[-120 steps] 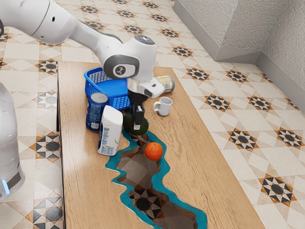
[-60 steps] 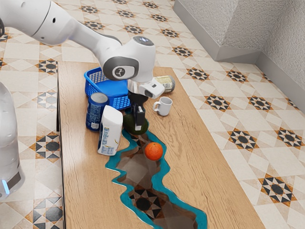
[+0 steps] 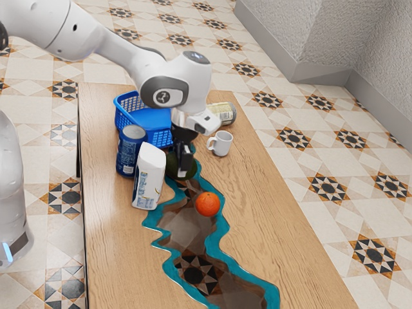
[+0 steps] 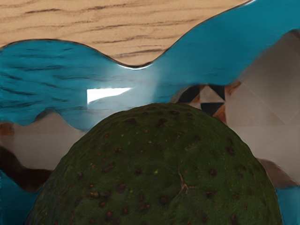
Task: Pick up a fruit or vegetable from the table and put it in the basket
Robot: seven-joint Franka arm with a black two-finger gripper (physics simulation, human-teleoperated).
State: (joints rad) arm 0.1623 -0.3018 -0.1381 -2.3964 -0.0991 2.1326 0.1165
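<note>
The gripper (image 3: pixel 184 170) is at the avocado (image 3: pixel 172 166), near the middle of the exterior view; I cannot tell how far open it is, or whether it has hold of anything. Just left of them stands the bottle (image 3: pixel 149 177), then the can (image 3: pixel 129 153). The basket (image 3: pixel 151 121) is upper left, the mug (image 3: pixel 223 143) right of the gripper, the jar (image 3: pixel 226 114) above the mug, the orange (image 3: pixel 207 204) below centre.

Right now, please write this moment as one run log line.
black gripper at dark-green bumpy avocado | grip: unclear | avocado outside blue plastic lattice basket | round orange fruit on wooden table
</note>
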